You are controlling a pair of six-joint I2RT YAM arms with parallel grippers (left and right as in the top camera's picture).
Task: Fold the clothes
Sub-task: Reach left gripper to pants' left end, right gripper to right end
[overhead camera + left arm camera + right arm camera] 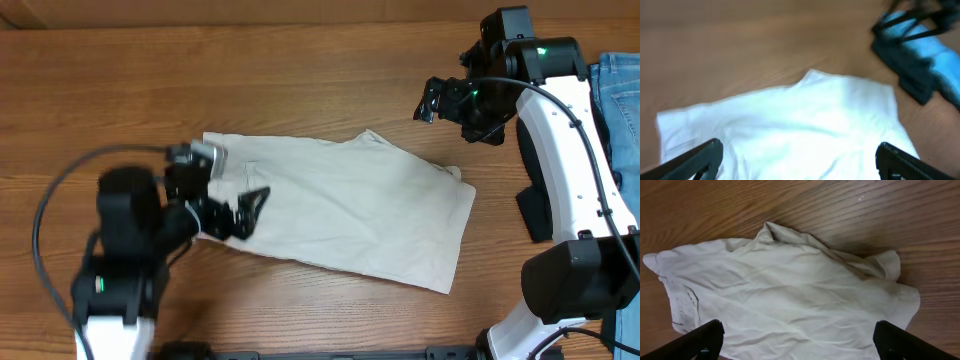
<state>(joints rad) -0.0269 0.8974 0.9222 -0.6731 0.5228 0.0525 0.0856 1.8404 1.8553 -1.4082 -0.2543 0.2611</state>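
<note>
I'm looking at the light beige crumpled cotton shorts (340,205). They're lying spread out near the middle of the brown wooden table (300,70), long side running left to right, with a bunched ridge along the far edge. My left gripper (240,212) is sitting over the shorts' left end with its jaws spread wide and nothing between them; the tips are well above the cloth. My right gripper (435,100) is hanging above bare wood just beyond the far right corner, jaws also fully apart and empty. Blue denim fabric (620,85) is lying at the right table edge, apart from the shorts.

Risks, as I'm judging them:
- The left pinch may be catching only the top layer, so the fold would be dragging the layers apart.
- The right arm is starting off the cloth and could be closing on air or scraping the wood.
- Uneven lifting between the two sides would be skewing the crease.
- The ridge at the far edge is likely getting trapped inside the fold.
- The left wrist view is blurry, so I'm not trusting it for aiming.
</note>
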